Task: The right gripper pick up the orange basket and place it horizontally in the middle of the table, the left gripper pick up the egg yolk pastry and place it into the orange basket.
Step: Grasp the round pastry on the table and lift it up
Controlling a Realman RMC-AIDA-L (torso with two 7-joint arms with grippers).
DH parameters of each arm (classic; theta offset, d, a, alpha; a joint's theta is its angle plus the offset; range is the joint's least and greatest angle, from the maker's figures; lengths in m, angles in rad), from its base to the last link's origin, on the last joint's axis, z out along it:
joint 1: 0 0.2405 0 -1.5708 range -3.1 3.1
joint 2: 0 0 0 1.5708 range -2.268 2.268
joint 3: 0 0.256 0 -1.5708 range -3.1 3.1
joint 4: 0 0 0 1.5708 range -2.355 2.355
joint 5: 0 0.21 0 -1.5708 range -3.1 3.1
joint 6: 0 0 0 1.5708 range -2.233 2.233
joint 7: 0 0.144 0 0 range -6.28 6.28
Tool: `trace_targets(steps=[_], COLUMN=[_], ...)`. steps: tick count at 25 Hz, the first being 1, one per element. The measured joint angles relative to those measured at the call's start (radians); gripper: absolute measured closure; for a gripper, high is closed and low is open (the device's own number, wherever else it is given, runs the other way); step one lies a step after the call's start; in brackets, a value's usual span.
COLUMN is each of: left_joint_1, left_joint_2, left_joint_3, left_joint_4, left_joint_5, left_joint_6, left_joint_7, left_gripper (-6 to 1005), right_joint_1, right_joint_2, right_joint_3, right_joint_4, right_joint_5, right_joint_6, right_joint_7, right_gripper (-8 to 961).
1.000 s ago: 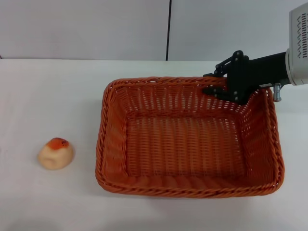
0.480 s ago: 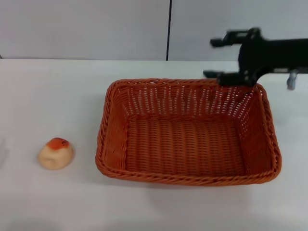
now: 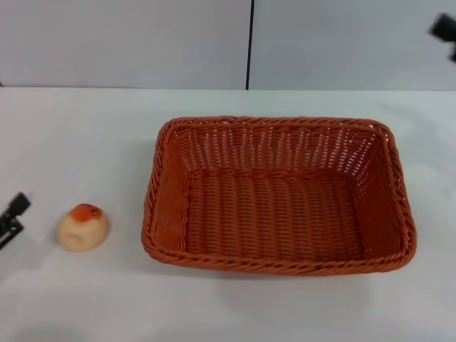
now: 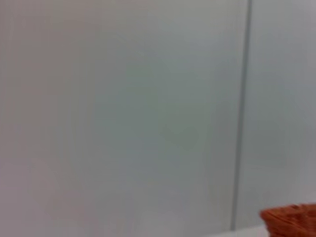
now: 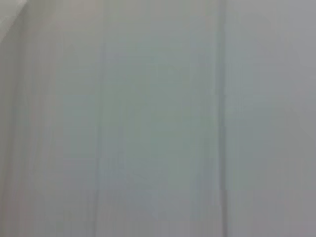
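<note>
The basket point(image 3: 278, 196) sits flat on the table point(image 3: 92, 135), long side across, free of both grippers; the pastry point(image 3: 83, 227) lies well left of it, just beside the left gripper point(image 3: 12, 218) at the frame edge; right gripper point(image 3: 446, 30) is high at far right; both grippers' jaws are open; left wrist view catches only a basket corner and wall point(image 4: 148, 108).

Basket point(image 3: 278, 196): orange woven rectangle, braided rim, upright, long side across, flat on table point(image 3: 85, 135) middle, empty. Pastry point(image 3: 83, 226): pale round bun, orange-red top, well left of basket, on table.
</note>
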Motion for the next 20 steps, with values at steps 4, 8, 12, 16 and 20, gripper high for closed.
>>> trace_targets(steps=[4, 8, 12, 16, 20], left_joint_1=[-0.010, -0.027, -0.033, -0.034, -0.043], left_joint_2=[-0.001, -0.002, 0.000, -0.002, -0.009], left_joint_3=[0.068, 0.163, 0.251, 0.294, 0.310], left_joint_4=[0.016, 0.023, 0.032, 0.028, 0.004], left_joint_5=[0.000, 0.000, 0.000, 0.000, 0.000], left_joint_6=[-0.022, -0.083, -0.119, -0.159, -0.212], left_joint_7=[-0.008, -0.015, -0.062, -0.066, -0.056], left_gripper=[260, 262, 263, 264, 265], right_joint_1=[-0.059, -0.072, -0.077, -0.073, -0.067], right_joint_2=[-0.002, -0.005, -0.006, -0.006, -0.009], right_joint_3=[0.059, 0.106, 0.120, 0.120, 0.117], right_joint_4=[0.160, 0.204, 0.229, 0.247, 0.253], right_joint_5=[0.132, 0.137, 0.135, 0.135, 0.134], right_joint_6=[-0.111, -0.134, -0.142, -0.139, -0.137], right_joint_7=[-0.069, -0.074, -0.078, -0.079, -0.079], right_gripper=[254, 255, 255, 254, 254])
